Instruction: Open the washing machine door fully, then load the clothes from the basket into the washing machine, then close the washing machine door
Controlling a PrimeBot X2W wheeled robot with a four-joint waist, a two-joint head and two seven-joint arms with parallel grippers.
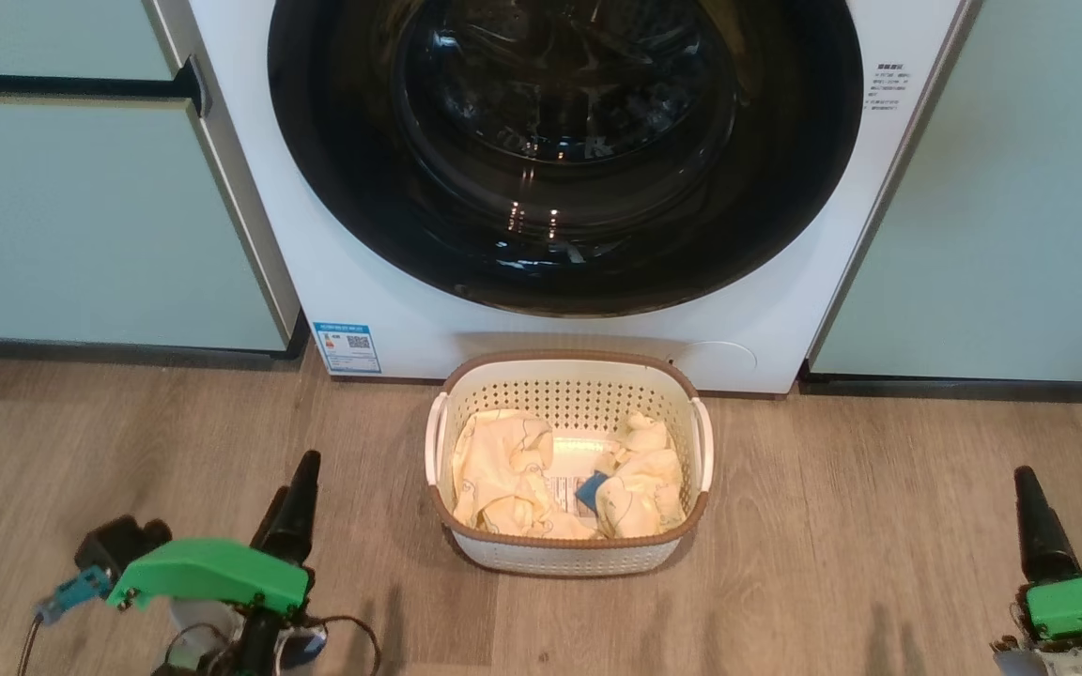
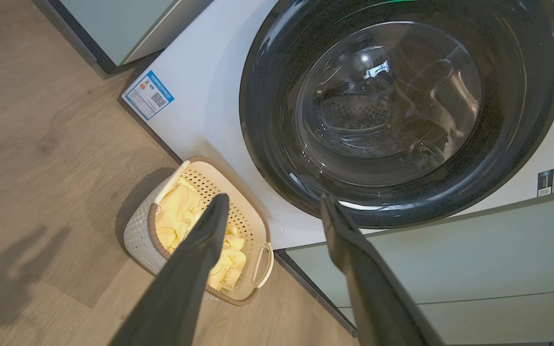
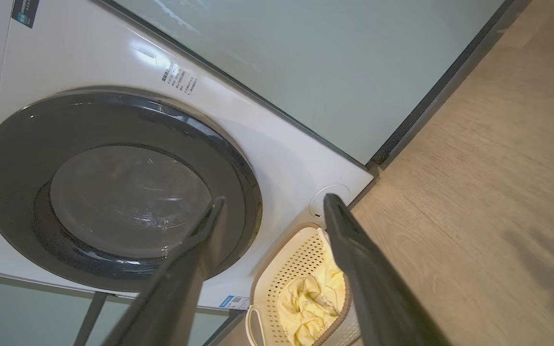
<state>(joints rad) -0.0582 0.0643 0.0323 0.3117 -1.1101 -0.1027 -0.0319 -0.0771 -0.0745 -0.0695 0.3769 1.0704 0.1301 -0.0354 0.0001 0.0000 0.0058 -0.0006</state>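
Two claws are hanging w/ jaws spread wide, gripping nothing: left claw [image 2: 274,202] L of the basket [image 1: 567,357], right claw [image 3: 274,202] R of it, both well apart from it. Inside basket the clothes [image 1: 503,469] are lying; washing machine [image 1: 428,329], door [image 1: 334,169] sitting shut, is standing just behind it.

No word or number can be made out anywhere. The washing machine [image 1: 785,282] carries a blue-edged sticker [image 1: 347,347] at the lower left of its white front, with a QR code and small coloured marks; its print is too small to read. At the upper right of that front sits a block of grey printed lines [image 1: 888,86], illegible. The left wrist view shows a small dark label [image 2: 545,182] on the same white front, also unreadable. On the bottom of the basket [image 1: 569,361] lies a white printed label [image 1: 564,490], its text blurred.
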